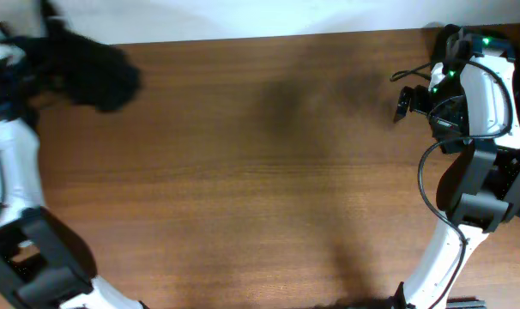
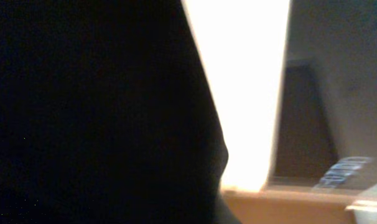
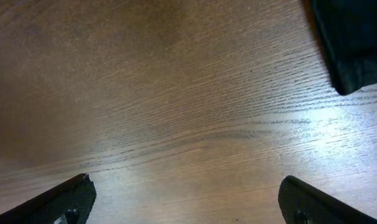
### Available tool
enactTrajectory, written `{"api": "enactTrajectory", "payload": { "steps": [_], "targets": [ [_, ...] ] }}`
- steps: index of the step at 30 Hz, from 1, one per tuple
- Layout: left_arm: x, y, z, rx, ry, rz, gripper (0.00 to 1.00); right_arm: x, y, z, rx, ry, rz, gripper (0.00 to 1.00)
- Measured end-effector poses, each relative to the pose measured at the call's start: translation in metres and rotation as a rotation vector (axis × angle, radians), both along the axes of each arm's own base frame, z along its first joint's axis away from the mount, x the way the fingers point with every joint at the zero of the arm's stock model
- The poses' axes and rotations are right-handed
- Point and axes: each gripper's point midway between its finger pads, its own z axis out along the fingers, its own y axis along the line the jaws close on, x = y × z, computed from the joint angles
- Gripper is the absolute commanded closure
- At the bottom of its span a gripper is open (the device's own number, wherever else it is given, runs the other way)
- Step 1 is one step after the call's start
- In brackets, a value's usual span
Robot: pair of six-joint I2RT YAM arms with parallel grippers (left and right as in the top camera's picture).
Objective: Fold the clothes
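The clothes are a bunched black garment at the table's far left corner, reaching past the back edge. My left arm runs up into that bundle, which hides the gripper's fingers. Black fabric fills most of the left wrist view, pressed close to the camera, so the left gripper seems shut on the cloth. My right gripper hovers over bare wood at the far right, jaws wide open with nothing between them. A black mass at the top right of the right wrist view is something separate from that cloth.
The brown wooden table spans the overhead view, with a white wall edge along the back. The right arm's base and cables stand at the right edge. Beyond the table, the left wrist view shows a bright panel.
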Motion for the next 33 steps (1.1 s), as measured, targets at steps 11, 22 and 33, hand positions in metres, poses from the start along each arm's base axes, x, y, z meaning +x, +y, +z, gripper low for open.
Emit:
{"api": "enactTrajectory", "payload": {
  "steps": [11,22,33],
  "targets": [
    [-0.039,-0.19,-0.045,0.886,0.004,-0.42,1.0,0.0,0.0,0.0,0.0,0.0,0.0,0.01],
    [-0.054,-0.211,-0.056,1.642,-0.097,-0.613,1.0,0.0,0.0,0.0,-0.001,0.0,0.0,0.01],
    [-0.046,-0.224,-0.107,1.837,-0.071,-0.807,1.0,0.0,0.0,0.0,-0.001,0.0,0.0,0.01]
  ]
}}
